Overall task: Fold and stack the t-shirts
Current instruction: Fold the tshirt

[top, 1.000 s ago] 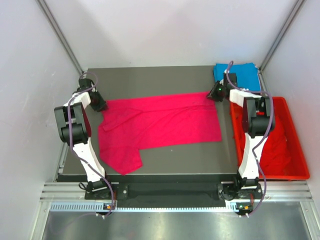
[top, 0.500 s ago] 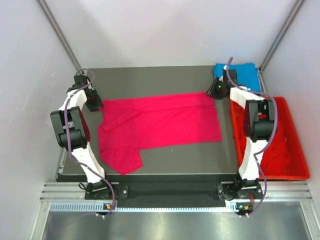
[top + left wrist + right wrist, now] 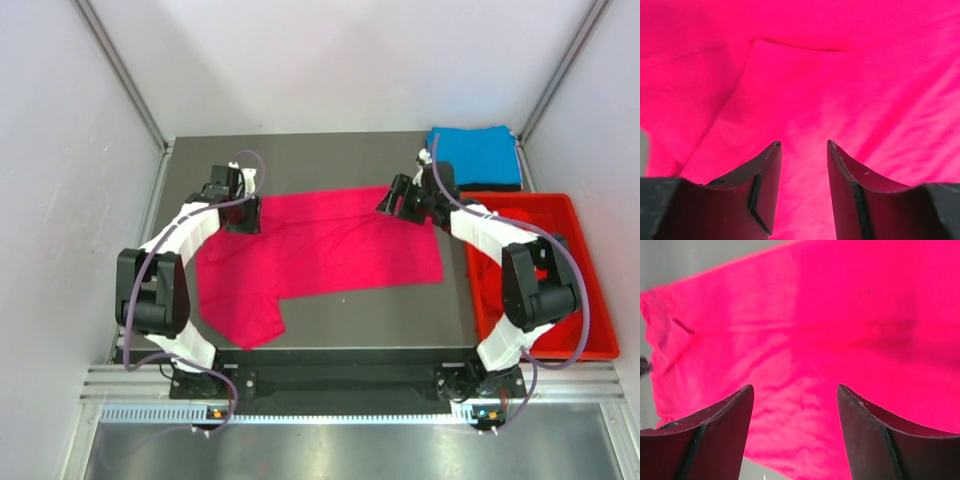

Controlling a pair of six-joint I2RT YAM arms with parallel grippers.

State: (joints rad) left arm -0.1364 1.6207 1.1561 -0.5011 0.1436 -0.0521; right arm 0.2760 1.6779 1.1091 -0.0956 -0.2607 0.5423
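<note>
Pink t-shirt (image 3: pixel 330 250): lying spread beneath both grippers.
Left gripper (image 3: pixel 804 150): hovering, jaws parted, empty.
Right gripper (image 3: pixel 795 390): hovering, jaws spread wide.

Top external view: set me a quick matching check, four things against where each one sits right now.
Things:
1. pink t-shirt
2. blue t-shirt
3. red crate
4. left gripper

Places or states:
a) folded, at the far right, just behind the crate
b) open, over the pink t-shirt's far left part
c) beside the right edge of the table
d) spread across the table's middle

Pairs: 1-d, 2-a, 3-c, 4-b
</note>
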